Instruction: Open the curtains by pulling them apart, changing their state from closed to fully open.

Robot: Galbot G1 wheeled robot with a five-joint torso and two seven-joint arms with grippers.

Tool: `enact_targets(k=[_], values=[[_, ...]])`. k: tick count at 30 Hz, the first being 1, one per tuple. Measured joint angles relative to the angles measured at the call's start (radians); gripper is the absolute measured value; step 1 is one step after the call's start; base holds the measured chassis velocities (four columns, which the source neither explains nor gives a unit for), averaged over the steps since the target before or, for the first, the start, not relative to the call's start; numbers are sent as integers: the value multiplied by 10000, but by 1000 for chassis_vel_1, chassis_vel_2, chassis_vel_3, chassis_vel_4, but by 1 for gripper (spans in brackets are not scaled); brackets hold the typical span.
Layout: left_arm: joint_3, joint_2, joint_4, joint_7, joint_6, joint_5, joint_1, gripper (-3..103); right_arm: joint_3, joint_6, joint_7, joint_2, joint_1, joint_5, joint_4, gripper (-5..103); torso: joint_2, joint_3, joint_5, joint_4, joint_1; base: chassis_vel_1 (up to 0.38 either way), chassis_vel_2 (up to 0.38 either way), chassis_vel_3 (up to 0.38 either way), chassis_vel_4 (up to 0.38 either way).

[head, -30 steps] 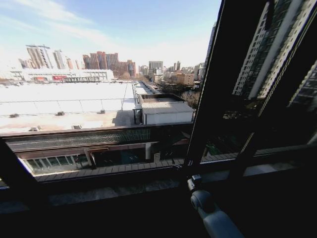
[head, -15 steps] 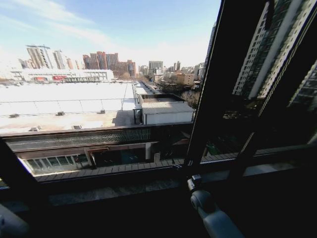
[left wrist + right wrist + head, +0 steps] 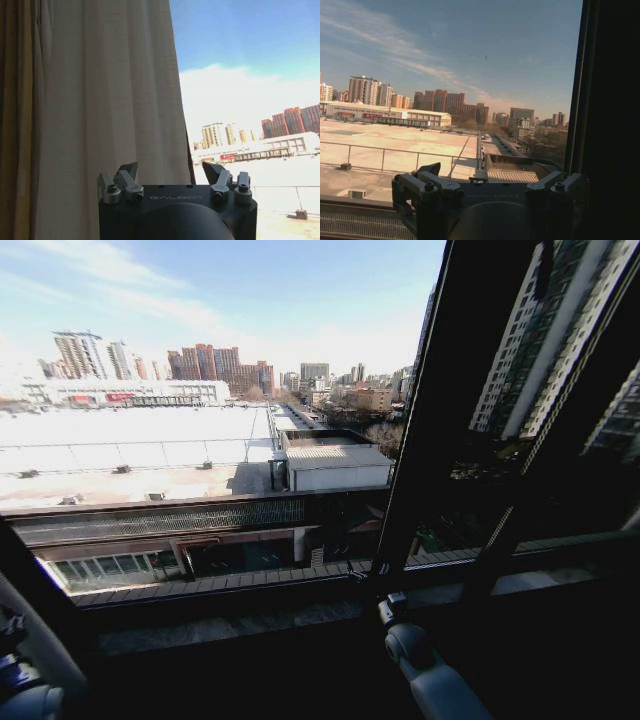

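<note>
Our left gripper (image 3: 170,172): jaws spread wide, holding nothing, just short of the curtains (image 3: 110,90), whose cream pleated panel hangs gathered at the side of the glass. Our right gripper (image 3: 487,172): jaws likewise wide and empty, facing the bare window beside the black window frame (image 3: 607,100).

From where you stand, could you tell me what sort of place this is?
Probably an upper-floor room at a large window: the sheer curtain is drawn aside, a black window frame crosses the view, and rooftops and high-rise blocks lie outside.
</note>
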Motion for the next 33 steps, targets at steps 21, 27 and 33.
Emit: enact_targets(k=[21, 27, 33], values=[[2630, -799, -1412, 4327, -281, -3152, 241, 100, 0, 0, 0, 0, 0, 0, 0, 100, 0, 0, 0, -3, 0, 0, 0, 0, 0], [2642, -1417, -1055, 4734, -188, -2988, 299, 100, 0, 0, 0, 0, 1, 0, 0, 100, 0, 0, 1, -1, 0, 0, 0, 0, 0], [2916, -1825, -784, 4417, -325, -2697, 300, 100, 0, 0, 0, 0, 0, 0, 0, 100, 0, 0, -1, -2, 0, 0, 0, 0, 0]])
